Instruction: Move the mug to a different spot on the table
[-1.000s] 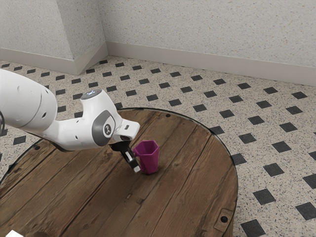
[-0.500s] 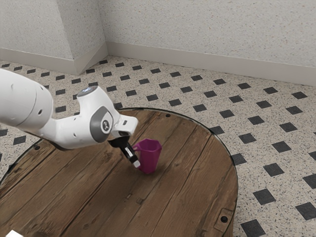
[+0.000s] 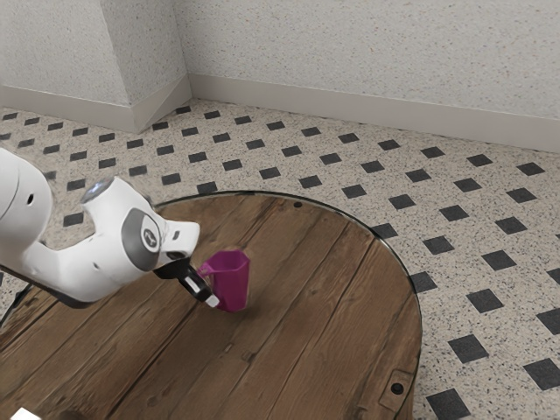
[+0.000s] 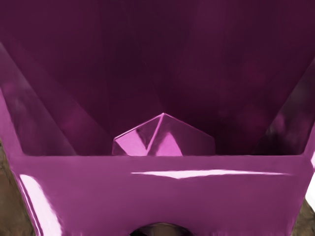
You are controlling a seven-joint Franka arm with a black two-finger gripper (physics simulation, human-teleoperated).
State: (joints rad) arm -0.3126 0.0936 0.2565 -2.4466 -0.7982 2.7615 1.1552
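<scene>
A purple faceted mug (image 3: 227, 280) hangs tilted just above the round wooden table (image 3: 332, 332), near its middle. My gripper (image 3: 203, 289) is shut on the mug's side toward the exterior view's left, one black finger with a white pad (image 3: 208, 296) showing outside the wall. In the wrist view the mug (image 4: 157, 187) sits right under the hand, and I look down into its dark inside to the angular bottom.
The table's curved edge (image 3: 411, 297) runs along the exterior view's right, with a tiled floor (image 3: 437, 184) beyond. A small white thing (image 3: 22, 413) lies at the table's near left corner of the view. Bare planks stretch to the right of the mug.
My arm has carried the mug toward the exterior view's left and slightly nearer, across the table. The grip has stayed the same.
</scene>
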